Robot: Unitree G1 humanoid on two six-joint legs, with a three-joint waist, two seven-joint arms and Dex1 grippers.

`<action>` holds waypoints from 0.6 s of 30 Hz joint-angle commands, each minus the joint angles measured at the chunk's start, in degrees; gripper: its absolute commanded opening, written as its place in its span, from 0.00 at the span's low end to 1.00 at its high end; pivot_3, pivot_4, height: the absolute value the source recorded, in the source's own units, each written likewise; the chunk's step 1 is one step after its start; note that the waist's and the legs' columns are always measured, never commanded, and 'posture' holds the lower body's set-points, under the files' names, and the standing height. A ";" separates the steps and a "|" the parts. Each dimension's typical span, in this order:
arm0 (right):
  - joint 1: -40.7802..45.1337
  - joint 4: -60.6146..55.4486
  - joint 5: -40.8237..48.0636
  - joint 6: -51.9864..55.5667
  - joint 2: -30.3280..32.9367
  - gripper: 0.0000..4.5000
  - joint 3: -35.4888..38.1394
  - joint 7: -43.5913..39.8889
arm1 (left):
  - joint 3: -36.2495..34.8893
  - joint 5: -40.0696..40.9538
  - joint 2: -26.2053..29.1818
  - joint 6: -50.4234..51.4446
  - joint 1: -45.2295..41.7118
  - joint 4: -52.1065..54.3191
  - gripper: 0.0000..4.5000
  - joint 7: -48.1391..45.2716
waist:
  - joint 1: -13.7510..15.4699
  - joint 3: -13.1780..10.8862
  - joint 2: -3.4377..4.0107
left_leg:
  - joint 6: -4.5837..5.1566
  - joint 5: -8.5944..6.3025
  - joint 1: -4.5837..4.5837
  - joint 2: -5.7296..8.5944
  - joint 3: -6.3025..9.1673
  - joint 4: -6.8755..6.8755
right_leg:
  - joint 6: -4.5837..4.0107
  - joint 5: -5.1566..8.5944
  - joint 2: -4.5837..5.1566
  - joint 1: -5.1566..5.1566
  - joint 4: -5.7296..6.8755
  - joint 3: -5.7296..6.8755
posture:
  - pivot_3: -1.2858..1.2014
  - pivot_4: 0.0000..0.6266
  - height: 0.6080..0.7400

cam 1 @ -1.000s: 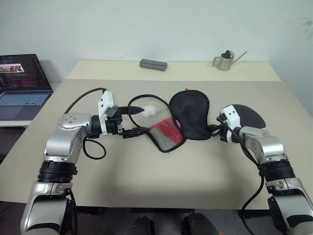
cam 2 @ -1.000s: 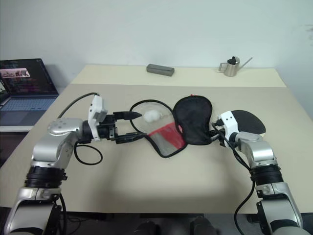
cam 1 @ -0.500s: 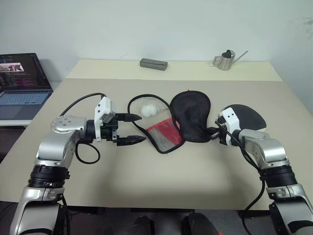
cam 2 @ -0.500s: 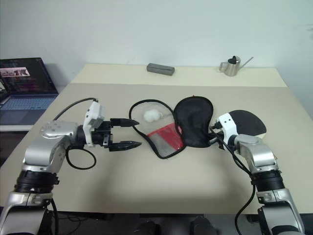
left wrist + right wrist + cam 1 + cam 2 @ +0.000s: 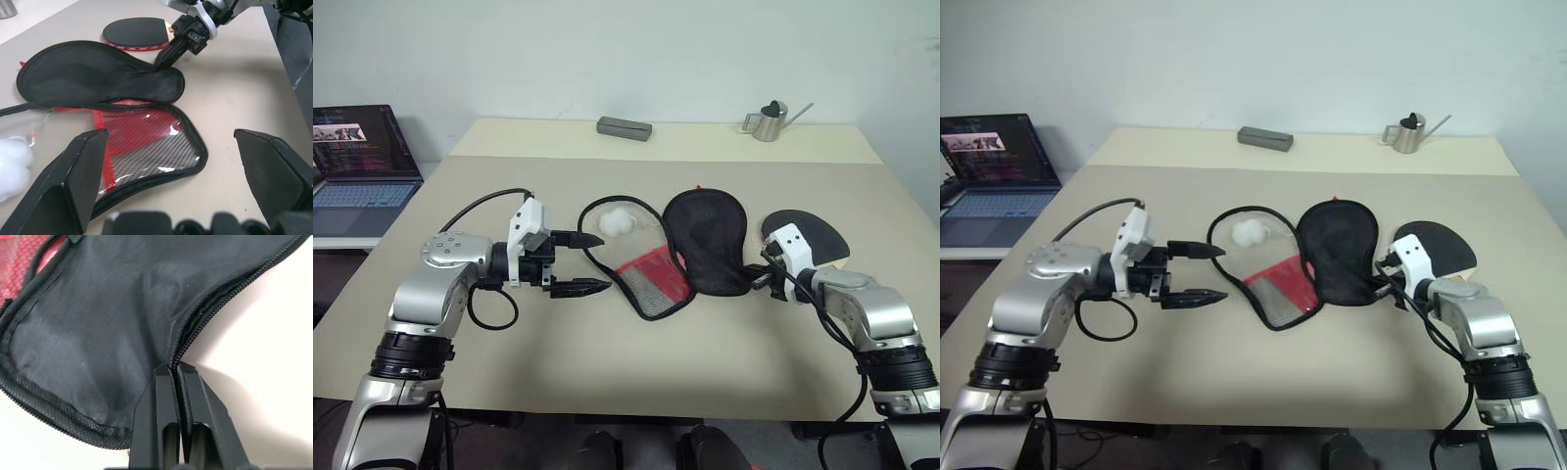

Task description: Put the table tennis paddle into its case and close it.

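Note:
The case lies unzipped mid-table: a black round flap [image 5: 707, 240], a red mesh-fronted half [image 5: 651, 276] and white table tennis balls inside the zipper loop. My right gripper [image 5: 757, 279] is shut on the flap's zipper edge [image 5: 195, 328] at its right side. The table tennis paddle [image 5: 811, 233] lies flat, black face up, just behind that gripper, with its handle mostly hidden. To the left of the case my left gripper [image 5: 590, 262] stands open, pointing at the case's red half [image 5: 137, 147], with nothing between its fingers.
A grey box [image 5: 624, 128] and a small metal watering can [image 5: 766, 120] stand along the table's far edge. An open laptop [image 5: 357, 166] sits on a lower surface to the left. Bare tabletop [image 5: 636, 362] stretches in front of the case.
My right gripper has drawn back and to the right, dragging the case with it. The left gripper, earlier at the case's left edge by the balls, now stands apart from it.

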State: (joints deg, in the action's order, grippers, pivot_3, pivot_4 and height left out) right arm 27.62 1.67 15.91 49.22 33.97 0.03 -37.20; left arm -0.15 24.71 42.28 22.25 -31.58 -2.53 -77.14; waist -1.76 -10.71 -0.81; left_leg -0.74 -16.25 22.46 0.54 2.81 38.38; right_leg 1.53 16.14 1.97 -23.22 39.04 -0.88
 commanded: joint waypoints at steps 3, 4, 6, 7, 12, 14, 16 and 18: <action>-0.50 -1.76 0.89 0.71 0.57 0.01 1.68 0.16 | 0.37 0.49 0.04 -1.09 -1.41 0.16 1.00 -0.77 | -0.01 0.00 0.00 | 0.00 0.00 0.01 0.00 0.00 0.01 | 0.00 0.00 0.00 0.00 0.00 0.00 | 0.52 0.24 1.00; -0.65 -2.18 1.18 1.07 0.33 0.01 1.55 0.06 | 0.43 0.51 0.04 -1.24 -1.44 0.03 1.00 -0.76 | 0.00 0.00 0.00 | 0.00 0.00 0.01 0.00 0.01 0.01 | 0.00 0.00 0.00 0.00 0.01 -0.01 | 0.52 0.24 1.00; -1.18 -3.60 2.08 2.14 -0.07 0.01 1.08 -0.34 | 0.49 0.51 0.03 -1.51 -1.53 -0.29 1.00 -0.74 | -0.01 0.00 0.00 | 0.00 0.00 0.02 0.00 0.01 0.01 | 0.00 0.00 0.00 0.00 0.01 -0.01 | 0.52 0.24 1.00; -1.53 -4.37 2.46 2.70 -0.17 0.01 0.55 -0.63 | 0.47 0.49 0.04 -1.60 -1.54 -0.38 1.00 -0.72 | -0.01 0.00 0.00 | 0.00 0.00 0.02 -0.01 0.02 0.01 | 0.00 0.00 -0.01 0.00 0.01 -0.01 | 0.52 0.24 1.00; -2.23 -5.96 3.10 4.42 -1.14 0.10 0.24 -0.26 | 0.46 0.47 0.06 -1.71 -1.55 -0.44 1.00 -0.48 | -0.01 0.00 -0.01 | 0.00 0.00 0.02 -0.01 0.03 0.04 | 0.00 0.00 -0.01 0.00 0.01 -0.01 | 0.52 0.24 1.00; -2.33 -6.12 3.35 4.66 -1.39 0.22 0.38 -0.24 | 0.48 0.48 0.04 -1.71 -1.56 -0.39 1.00 -0.33 | -0.04 0.01 -0.01 | 0.00 0.00 0.02 -0.01 0.04 0.05 | 0.00 0.00 -0.02 0.00 0.03 -0.01 | 0.52 0.24 1.00; -2.10 -5.20 2.73 3.51 -1.42 0.37 0.97 0.68 | 0.51 0.43 -0.02 -1.73 -1.44 -0.26 1.00 -0.11 | -0.10 0.01 -0.01 | 0.00 0.00 0.02 -0.02 0.03 0.07 | 0.00 0.00 -0.03 0.00 0.04 -0.01 | 0.52 0.24 1.00; -1.73 -4.26 2.20 2.09 -1.09 0.53 1.54 1.31 | 0.55 0.44 -0.04 -1.76 -1.36 -0.18 1.00 0.04 | -0.07 0.01 -0.01 | 0.00 0.00 0.02 -0.02 0.03 0.11 | -0.01 -0.02 -0.04 0.00 0.06 0.00 | 0.52 0.24 1.00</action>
State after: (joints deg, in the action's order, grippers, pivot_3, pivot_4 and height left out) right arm 25.57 -2.55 18.98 52.65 32.45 0.38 -37.07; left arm 0.84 24.70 42.20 21.05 -31.91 -3.87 -77.05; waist -1.84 -10.70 -0.82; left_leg -0.73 -16.25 22.48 0.52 2.84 38.53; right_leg 1.53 16.12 1.94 -23.21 39.11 -0.89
